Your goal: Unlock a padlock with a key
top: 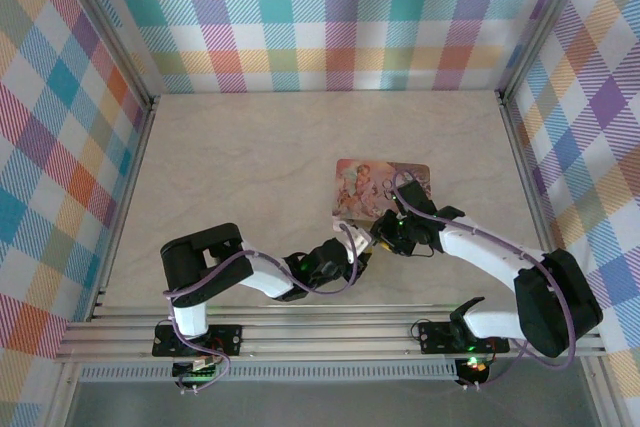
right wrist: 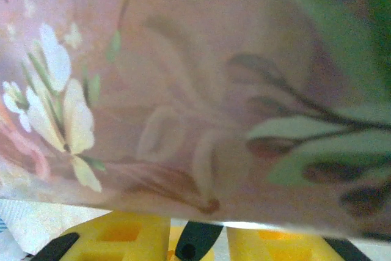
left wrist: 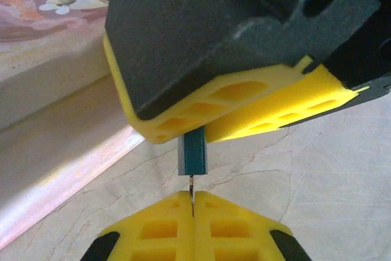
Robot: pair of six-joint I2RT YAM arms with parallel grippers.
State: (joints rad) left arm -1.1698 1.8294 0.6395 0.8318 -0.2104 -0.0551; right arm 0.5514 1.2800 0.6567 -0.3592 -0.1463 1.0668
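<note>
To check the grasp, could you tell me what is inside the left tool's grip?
Only the thin tip of the key pokes out toward the padlock; the rest is covered by the shut left tool.

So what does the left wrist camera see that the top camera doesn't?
Left wrist view: up close, the right tool pinching the blue padlock, and the left tool pinching the thin key at its lower end. Top view: the whole left arm and right arm, plus the checked walls. Both: the pink box and the pale table.
</note>
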